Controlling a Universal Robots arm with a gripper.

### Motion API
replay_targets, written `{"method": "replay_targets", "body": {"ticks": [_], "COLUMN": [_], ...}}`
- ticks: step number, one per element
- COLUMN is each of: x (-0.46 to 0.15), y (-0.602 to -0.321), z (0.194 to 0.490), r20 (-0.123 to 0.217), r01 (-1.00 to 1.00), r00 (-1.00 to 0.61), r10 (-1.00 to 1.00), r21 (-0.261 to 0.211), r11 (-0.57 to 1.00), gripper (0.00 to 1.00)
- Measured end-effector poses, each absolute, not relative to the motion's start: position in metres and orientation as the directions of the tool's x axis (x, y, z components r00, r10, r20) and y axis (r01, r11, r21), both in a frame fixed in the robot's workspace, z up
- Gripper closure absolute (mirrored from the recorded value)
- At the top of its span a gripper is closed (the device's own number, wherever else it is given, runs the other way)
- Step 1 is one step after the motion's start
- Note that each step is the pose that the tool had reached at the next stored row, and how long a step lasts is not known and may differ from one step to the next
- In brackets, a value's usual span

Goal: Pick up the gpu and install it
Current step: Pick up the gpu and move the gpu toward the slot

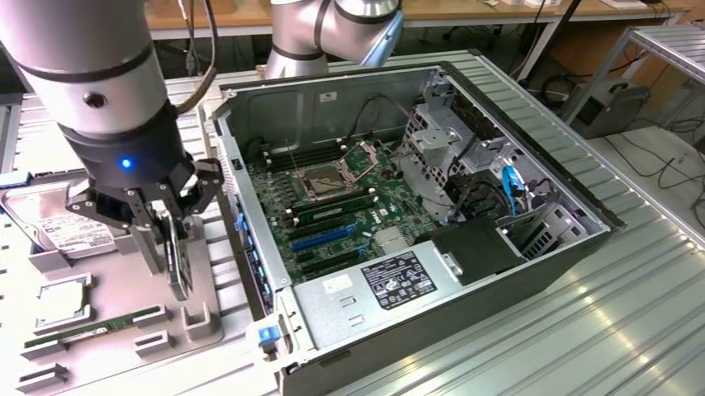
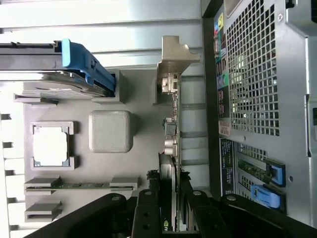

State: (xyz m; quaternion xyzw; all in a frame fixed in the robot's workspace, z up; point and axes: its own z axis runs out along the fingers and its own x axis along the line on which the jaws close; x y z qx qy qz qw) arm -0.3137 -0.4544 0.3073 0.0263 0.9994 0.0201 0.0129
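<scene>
Gripper (image 2: pixel 169 203) pinches the gpu (image 2: pixel 170 146) (held edge-on) between its fingers, beside the case (image 2: pixel 257 74).

The exterior view looks from high up and is tilted down onto the open computer case (image 1: pixel 364 91). The grey tray (image 1: pixel 215 330) lies at the exterior view's left. This camera stands some way back, so almost the whole case fits in. The arm rises close in front of it on that left side.

The wrist view sits just behind the gripper (image 2: pixel 168 203) and faces down along the fingers, near to the tray.

Both views share the tray with the hard drive (image 2: pixel 29 62) and the memory stick (image 2: pixel 79 186), the gpu (image 2: pixel 171 124) seen edge-on, and the near outer wall of the case.
</scene>
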Motion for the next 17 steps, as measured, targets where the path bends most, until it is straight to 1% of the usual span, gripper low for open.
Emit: {"method": "replay_targets", "body": {"ticks": [2, 7, 17], "x": [-0.314, -0.313, -0.304], "y": [-0.454, -0.455, -0.457], "z": [0.317, 0.358, 0.406], "r20": [-0.025, -0.025, -0.023], "r01": [0.052, 0.049, 0.039], "r00": [-0.998, -0.998, -0.999], "r10": [0.053, 0.05, 0.04], "r21": [0.041, 0.041, 0.044], "r11": [0.998, 0.998, 0.998], "gripper": [0.74, 0.74, 0.74]}}
